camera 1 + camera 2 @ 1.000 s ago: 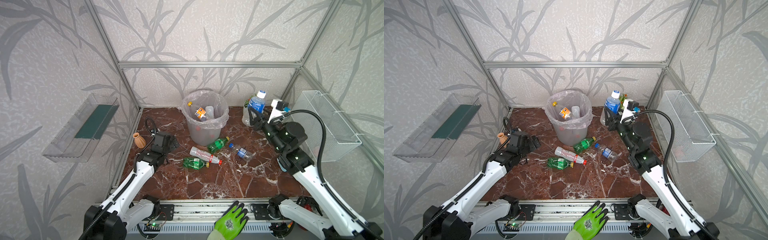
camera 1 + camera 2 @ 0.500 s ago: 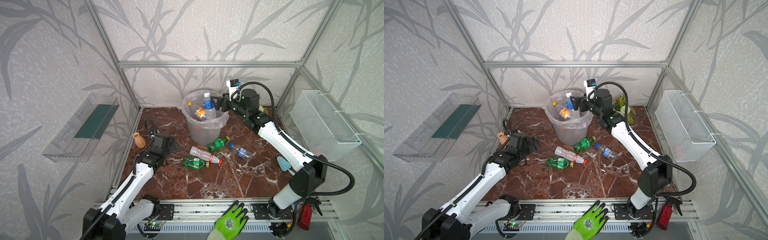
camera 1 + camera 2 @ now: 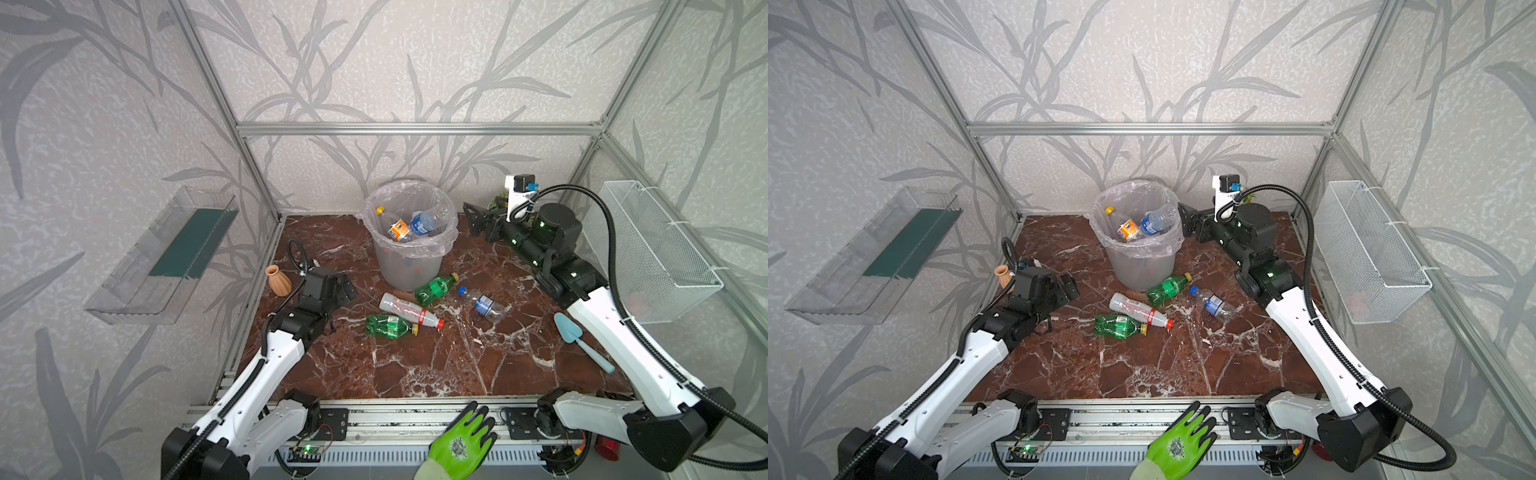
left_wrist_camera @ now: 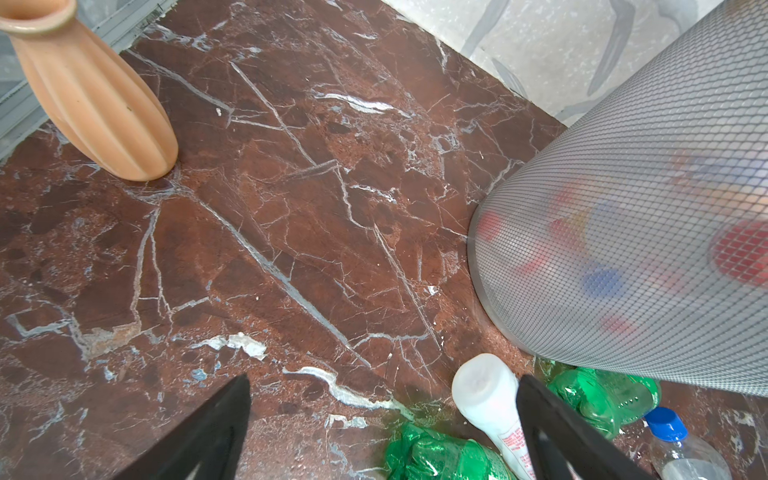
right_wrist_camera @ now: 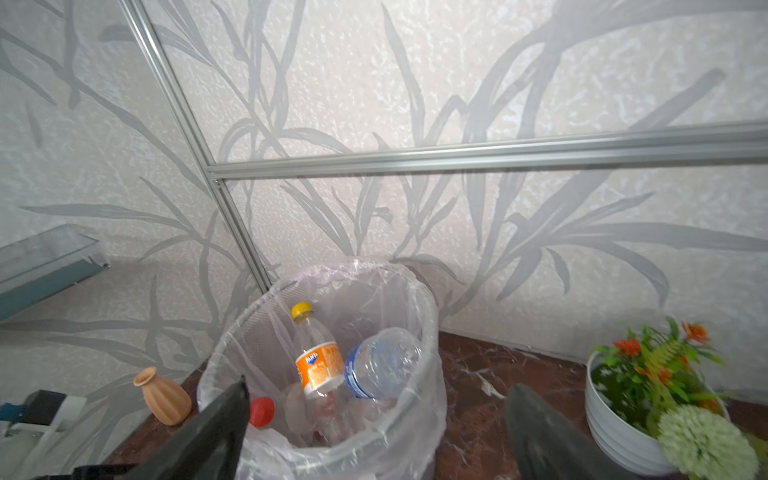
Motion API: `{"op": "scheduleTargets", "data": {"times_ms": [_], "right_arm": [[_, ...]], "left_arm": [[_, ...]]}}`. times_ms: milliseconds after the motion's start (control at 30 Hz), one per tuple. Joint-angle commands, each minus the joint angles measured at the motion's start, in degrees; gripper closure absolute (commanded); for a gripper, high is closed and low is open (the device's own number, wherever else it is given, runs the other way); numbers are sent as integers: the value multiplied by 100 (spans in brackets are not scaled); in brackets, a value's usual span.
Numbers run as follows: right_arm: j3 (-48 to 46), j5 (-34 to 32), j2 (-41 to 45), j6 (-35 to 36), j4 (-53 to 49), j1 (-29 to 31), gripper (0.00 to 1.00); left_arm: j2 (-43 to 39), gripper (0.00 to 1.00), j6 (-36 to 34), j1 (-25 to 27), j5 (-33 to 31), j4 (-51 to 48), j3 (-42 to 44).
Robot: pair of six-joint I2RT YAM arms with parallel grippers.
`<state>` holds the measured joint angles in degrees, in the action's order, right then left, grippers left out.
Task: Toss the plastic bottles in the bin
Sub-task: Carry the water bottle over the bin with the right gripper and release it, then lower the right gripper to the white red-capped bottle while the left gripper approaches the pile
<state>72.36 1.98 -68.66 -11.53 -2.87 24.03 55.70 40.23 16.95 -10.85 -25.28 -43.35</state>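
Left wall: a clear plastic shelf (image 3: 166, 257) is mounted there. Below it, at the left edge of the marble floor (image 3: 415, 365), a terracotta ribbed vase (image 3: 279, 281) stands upright.

The left gripper (image 4: 384, 382) sits low, just right of the vase. Its jaws are spread wide and empty, and in both top views it is apart from every bottle.

Four plastic bottles lie on the floor in front of the bin:
- green bottle with a yellow cap (image 3: 388, 326), on its side, nearest the front;
- milky-white bottle with a red cap (image 3: 409, 309), just behind it;
- second green bottle (image 3: 435, 288), its base against the foot of the bin;
- clear bottle with a blue cap (image 3: 484, 304), furthest right.

The bin (image 3: 405, 266), grey and bag-lined, stands upright at back centre. An orange-labelled bottle (image 5: 318, 365) and a blue-labelled clear bottle (image 5: 380, 361) rest on top of its contents. Lower down, a red cap and part of a clear bottle can be made out; the rest shows only as blurred colours.

The right gripper (image 3: 471, 218) is raised beside the bin's right rim, jaws parted wide and holding nothing. A white ribbed flower pot (image 5: 615, 432) stands in the back right corner. A blue trowel (image 3: 582, 340) lies on the floor by the right arm. A white wire mesh basket (image 3: 656, 253) hangs on the right wall. A green glove (image 3: 461, 444) rests at the front rail.
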Motion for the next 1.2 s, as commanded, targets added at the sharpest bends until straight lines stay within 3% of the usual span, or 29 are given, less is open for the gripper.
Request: {"op": "scheduleTargets", "data": {"times_ms": [0,300,600,867,1167], "right_arm": [[-645,-196,291,-189,-149,-155,4],[-2503,-556,1373,-649,-546,-405,4],[-3612,-576,2097,-1150,-810,-798,4],[-3624,-282,1420,-497,-1149,-849,4],[-3088,242,383,107,-1496,-691,11]], "left_arm": [[-47,1,-132,83,41,-10,28],[395,7,-310,517,296,229,-5],[1038,9,-779,1253,332,163,-252],[1353,9,-1358,1508,543,124,-474],[1567,8,-1241,1588,525,154,-511]]}}
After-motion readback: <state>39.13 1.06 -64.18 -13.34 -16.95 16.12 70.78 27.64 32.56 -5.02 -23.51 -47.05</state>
